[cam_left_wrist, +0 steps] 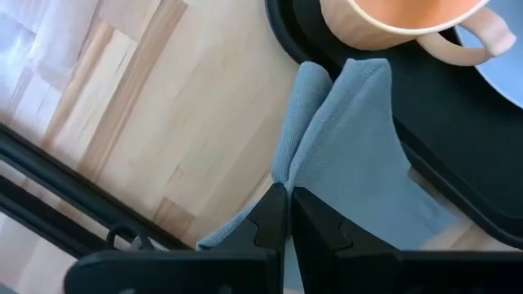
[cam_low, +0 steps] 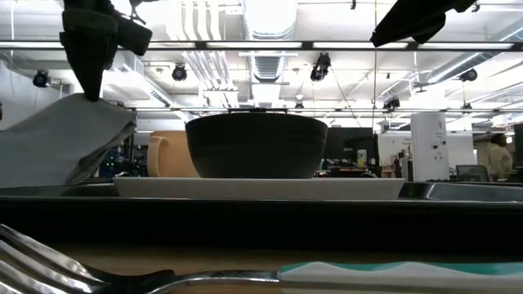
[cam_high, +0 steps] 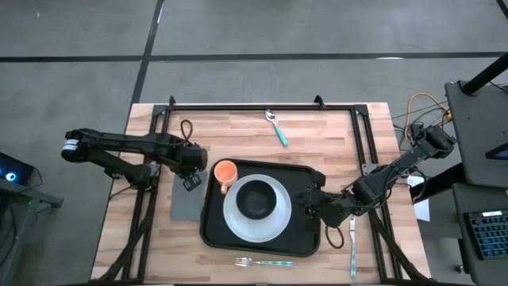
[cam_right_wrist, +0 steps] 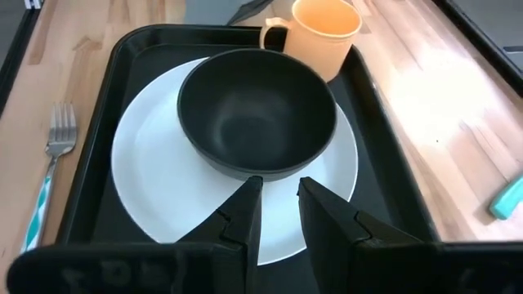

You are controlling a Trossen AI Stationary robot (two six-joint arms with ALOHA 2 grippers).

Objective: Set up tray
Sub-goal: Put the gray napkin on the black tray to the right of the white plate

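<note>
Black tray (cam_high: 213, 230), flat on the worktop.
Large, rectangular, with rounded corners and raised rim, lying near the worktop's middle.

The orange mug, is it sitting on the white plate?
No, in the high view the orange mug stands on the black tray beside the white plate.

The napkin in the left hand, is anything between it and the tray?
Nothing visible. The left hand is shut on the grey napkin, lifted up right beside the tray. The orange cup stands on the tray just past the rim there, so the napkin could bump it.
</note>
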